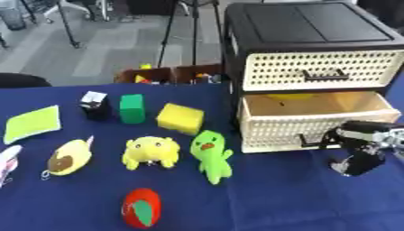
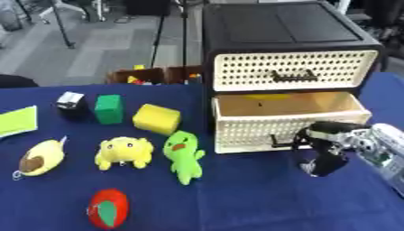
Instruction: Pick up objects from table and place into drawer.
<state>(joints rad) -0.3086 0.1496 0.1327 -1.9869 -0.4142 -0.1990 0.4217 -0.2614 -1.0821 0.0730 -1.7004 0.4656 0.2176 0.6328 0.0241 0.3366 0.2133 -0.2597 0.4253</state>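
The right robot hand [image 2: 328, 155] hangs just before the pulled-out lower cream perforated drawer [image 1: 315, 121], fingers curled at its handle. The green plush bird [image 1: 211, 155] lies to its left on the blue-clothed bench [image 1: 300, 198], beside a yellow plush frog [image 1: 150, 151] and yellow sponge block [image 1: 180, 118].

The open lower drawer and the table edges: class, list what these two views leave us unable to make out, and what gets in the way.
- Lower drawer: its front wall hides part of the floor in both views; only something yellow shows at the back.
- Right hand: blurred, so its fingers and any contact with the drawer handle are unclear.
- Pink-and-white thing: cut off by the left eye view's left edge.
- Left hand: in neither view.
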